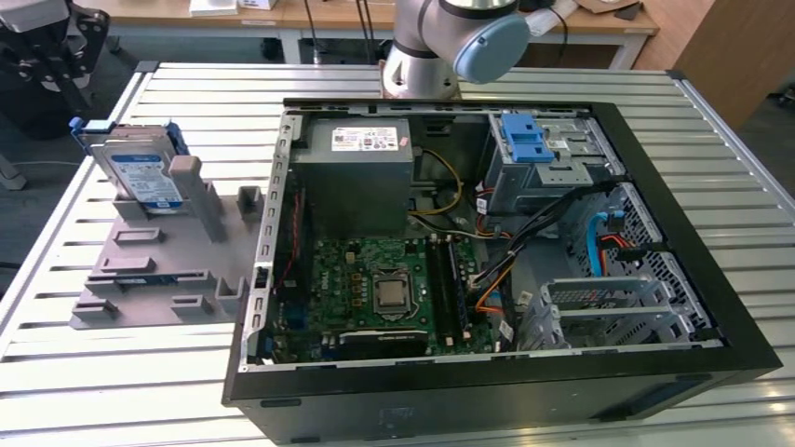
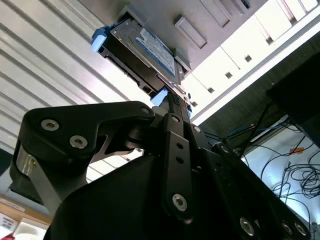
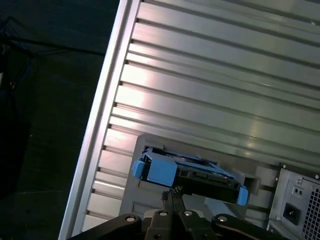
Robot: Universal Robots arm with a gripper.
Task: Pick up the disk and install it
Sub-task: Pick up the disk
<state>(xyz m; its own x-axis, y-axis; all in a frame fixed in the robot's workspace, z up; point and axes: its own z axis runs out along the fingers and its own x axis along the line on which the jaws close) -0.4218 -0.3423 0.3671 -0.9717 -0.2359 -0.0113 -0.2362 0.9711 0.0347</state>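
your claw (image 3: 170, 191) is hovering, pressed together and pinching nothing. the disk (image 1: 134, 172) is standing on its edge in the grey rack (image 1: 137, 279) on the table (image 1: 205, 93), at the exterior view's left.

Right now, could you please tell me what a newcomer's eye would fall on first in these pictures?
The open computer case dominates the middle of the exterior view, its green motherboard bare. On the exterior view's left the disk stands on edge in a grey holder, blue frame round its edges. In the first wrist view the tool, shut, points at the disk.
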